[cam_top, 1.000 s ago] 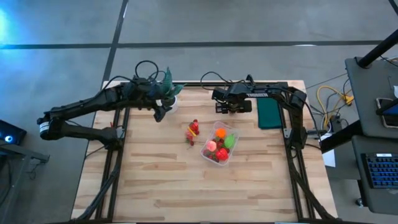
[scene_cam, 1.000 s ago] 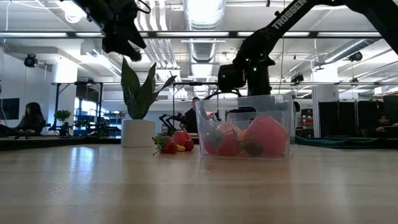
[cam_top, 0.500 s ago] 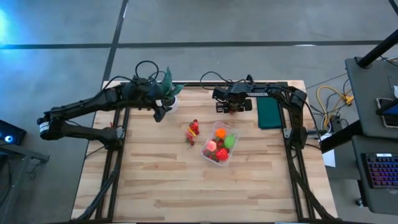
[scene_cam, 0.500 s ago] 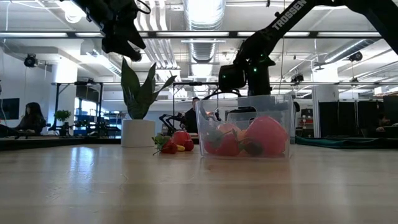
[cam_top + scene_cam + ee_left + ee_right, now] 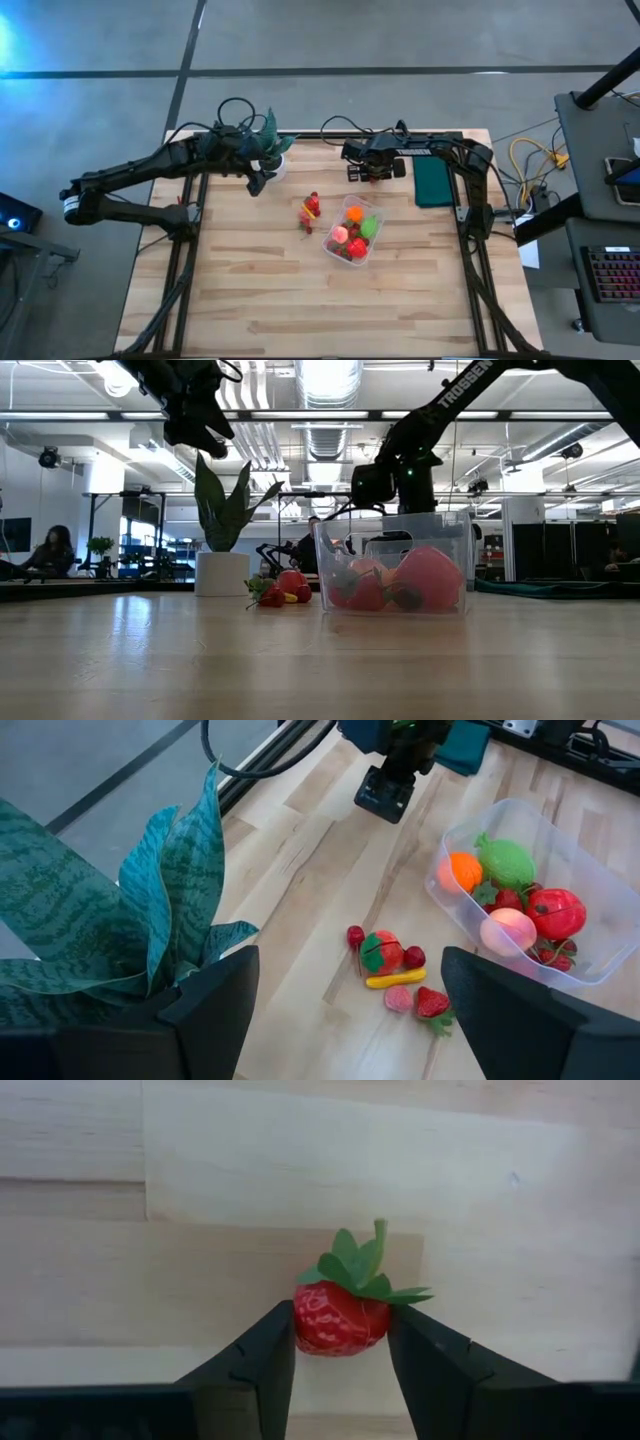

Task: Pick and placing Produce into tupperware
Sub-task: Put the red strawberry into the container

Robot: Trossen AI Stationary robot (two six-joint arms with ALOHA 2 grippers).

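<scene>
The clear tub (image 5: 331,247) sits mid-table and holds several pieces of produce: red, orange, pink and green. A small loose heap of produce (image 5: 310,210) lies on the wood just to its left, also seen as the heap (image 5: 393,970) in the left wrist view. My right gripper (image 5: 370,174) hangs above the table beyond the tub's far side, shut on a red strawberry (image 5: 338,1318). My left gripper (image 5: 258,183) is open and raised beside the potted plant (image 5: 270,145), its fingers spread wide and touching nothing. My right gripper pinches the strawberry's red body (image 5: 305,1320) between its two fingers (image 5: 262,1352), one on each side. The fingers point down from above. The green leafy top (image 5: 362,1270) sticks out past the fingers, and the berry still sits on the wood.
The spiky plant in its white pot (image 5: 222,572) stands at the far left of the table, close to my left gripper. A dark green cloth (image 5: 433,182) lies flat at the far right. Bare wood stretches along the near half of the table (image 5: 300,310).
</scene>
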